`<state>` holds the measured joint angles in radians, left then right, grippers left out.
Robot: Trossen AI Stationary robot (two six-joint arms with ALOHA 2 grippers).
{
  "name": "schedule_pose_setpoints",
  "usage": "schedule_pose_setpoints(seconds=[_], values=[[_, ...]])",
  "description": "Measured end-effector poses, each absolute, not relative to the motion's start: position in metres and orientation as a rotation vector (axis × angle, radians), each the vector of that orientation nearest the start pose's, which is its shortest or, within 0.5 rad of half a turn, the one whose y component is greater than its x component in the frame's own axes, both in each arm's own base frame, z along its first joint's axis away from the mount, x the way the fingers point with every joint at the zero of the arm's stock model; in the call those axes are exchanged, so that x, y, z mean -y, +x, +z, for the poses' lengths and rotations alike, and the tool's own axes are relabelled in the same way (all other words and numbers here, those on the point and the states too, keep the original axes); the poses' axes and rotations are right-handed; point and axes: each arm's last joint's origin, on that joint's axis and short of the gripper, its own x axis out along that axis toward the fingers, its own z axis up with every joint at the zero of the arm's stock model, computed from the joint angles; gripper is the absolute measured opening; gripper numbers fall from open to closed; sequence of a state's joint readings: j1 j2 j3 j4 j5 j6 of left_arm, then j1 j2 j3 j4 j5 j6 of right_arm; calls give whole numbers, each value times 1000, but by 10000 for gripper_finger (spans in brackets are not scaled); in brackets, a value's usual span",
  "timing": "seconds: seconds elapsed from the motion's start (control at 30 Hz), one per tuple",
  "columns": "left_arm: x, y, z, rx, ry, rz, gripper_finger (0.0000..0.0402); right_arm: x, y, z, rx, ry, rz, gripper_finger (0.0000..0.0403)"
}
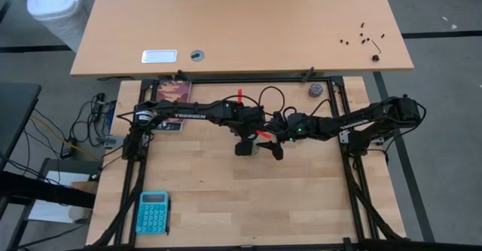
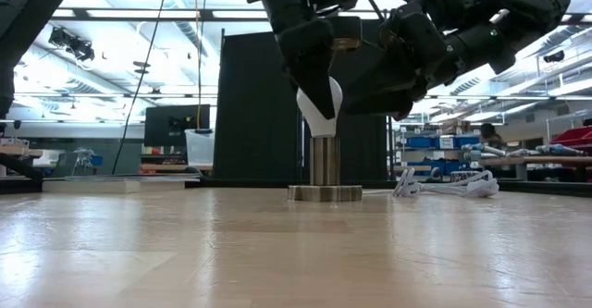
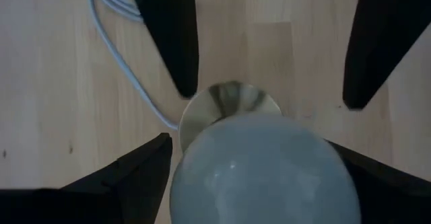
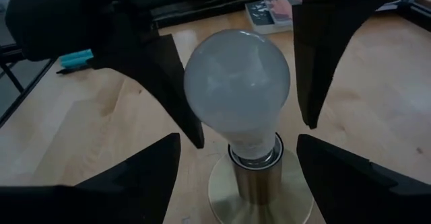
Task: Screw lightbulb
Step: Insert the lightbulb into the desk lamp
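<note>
Both claws, left (image 4: 236,69) and right (image 4: 239,177), flank the socketed lightbulb (image 4: 237,83).

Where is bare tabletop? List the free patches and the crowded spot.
Free: the light wooden table right of the teal calculator, up to the arms. Crowded: the centre, where the left gripper and right gripper flank the white pear-shaped lightbulb in its brass socket.

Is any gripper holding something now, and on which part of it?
It cannot be told. Both grippers, left and right, stand around the lightbulb in its socket; contact with its round glass is not visible.
</note>
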<state>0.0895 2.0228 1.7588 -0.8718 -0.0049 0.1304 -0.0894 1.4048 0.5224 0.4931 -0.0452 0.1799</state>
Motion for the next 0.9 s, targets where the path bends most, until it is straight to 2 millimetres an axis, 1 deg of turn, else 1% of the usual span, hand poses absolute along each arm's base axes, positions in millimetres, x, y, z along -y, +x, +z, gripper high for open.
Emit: schedule_pose_setpoints(seconds=[0.2, 0.4, 0.6, 0.9], values=[[-38, 427, 248, -1132, 106, -21, 324, 23, 267, 176, -385, 204, -79, 307], [-38, 431, 237, -1157, 118, -39, 291, 23, 267, 176, -388, 223, -84, 307], [-38, 430, 236, -1168, 123, -44, 257, 23, 265, 172, -426, 236, -91, 307], [-39, 430, 235, -1170, 127, -46, 260, 25, 264, 169, -458, 239, -103, 307]])
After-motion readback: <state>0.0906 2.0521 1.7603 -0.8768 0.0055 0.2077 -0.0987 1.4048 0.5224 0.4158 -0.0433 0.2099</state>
